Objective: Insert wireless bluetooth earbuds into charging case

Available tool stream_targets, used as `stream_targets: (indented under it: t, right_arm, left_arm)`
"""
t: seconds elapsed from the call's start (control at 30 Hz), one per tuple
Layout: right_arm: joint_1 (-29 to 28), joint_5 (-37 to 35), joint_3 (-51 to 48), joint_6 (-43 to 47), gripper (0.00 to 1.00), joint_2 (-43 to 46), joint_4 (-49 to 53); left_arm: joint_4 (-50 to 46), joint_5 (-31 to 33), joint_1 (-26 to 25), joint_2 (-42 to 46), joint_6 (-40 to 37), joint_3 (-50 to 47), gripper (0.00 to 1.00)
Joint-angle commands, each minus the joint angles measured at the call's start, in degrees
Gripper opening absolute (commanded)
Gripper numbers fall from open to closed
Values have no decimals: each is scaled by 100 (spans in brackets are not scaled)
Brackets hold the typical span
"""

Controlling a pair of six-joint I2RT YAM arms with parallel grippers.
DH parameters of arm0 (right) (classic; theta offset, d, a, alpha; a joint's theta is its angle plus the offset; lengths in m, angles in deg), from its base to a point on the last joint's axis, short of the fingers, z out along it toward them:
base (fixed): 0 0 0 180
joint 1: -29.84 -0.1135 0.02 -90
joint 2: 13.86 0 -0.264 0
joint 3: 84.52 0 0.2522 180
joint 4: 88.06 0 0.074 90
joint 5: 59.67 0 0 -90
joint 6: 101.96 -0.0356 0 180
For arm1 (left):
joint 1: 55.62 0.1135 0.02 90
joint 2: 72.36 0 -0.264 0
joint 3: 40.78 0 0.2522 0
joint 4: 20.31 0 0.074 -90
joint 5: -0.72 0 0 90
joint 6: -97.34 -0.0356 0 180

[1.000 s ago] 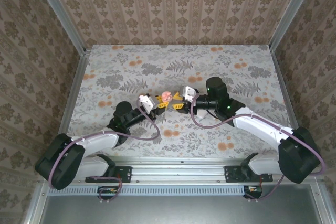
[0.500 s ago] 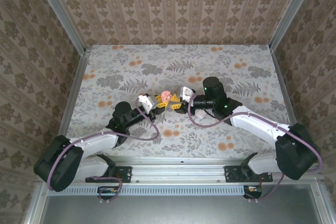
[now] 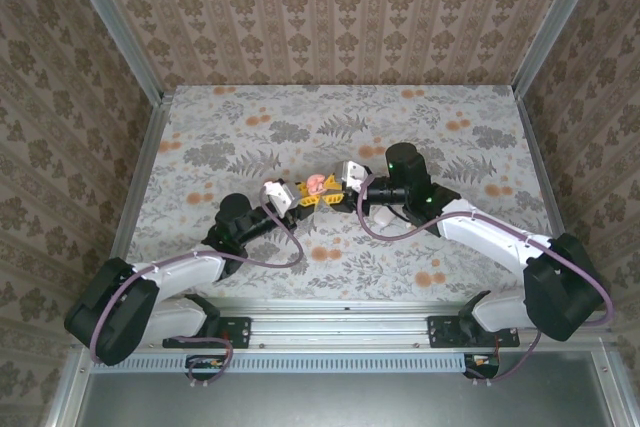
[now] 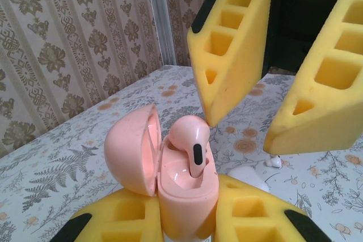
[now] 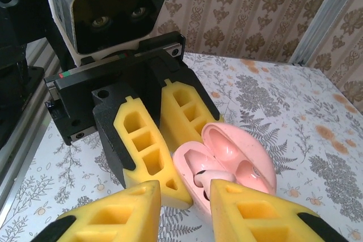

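- Charging case [image 4: 184, 191]: base is running off the bottom edge, and its sides are sitting behind the left gripper [image 4: 184, 215] fingers.
- Earbud [image 5: 207, 177]: lower end is dipping behind the right gripper [image 5: 186, 192] fingers.
- White piece [image 4: 248, 173]: is lying half covered, and its identity is unclear.
- Top external view: case contents are reading too small.

Lab robot cell: aluminium frame [image 3: 118, 22], wallpapered walls [image 3: 330, 7]

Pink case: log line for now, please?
left fingers shut on pink rounded plastic charging case | lid open | pink plastic earbud standing inside | right fingers open nearby

Floral table [image 3: 450, 137] bears a small white piece [image 4: 274, 161] (earbud-like).
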Motion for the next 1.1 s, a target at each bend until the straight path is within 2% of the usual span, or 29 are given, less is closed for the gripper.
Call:
stream_targets:
  t: [0.0,0.43,1.07]
  right_arm:
    - [-48,160,184,-17,30,-84,-137]
    - [-44,-92,267,-13,30,-235,-49]
    - [-70,115,429,-20,30,-451,-124]
  left_arm:
    - [13,-56,-28,103,-90,90,13]
    - [-32,-72,-26,189,-114,86,13]
    - [-159,-47,-32,296,-208,106,13]
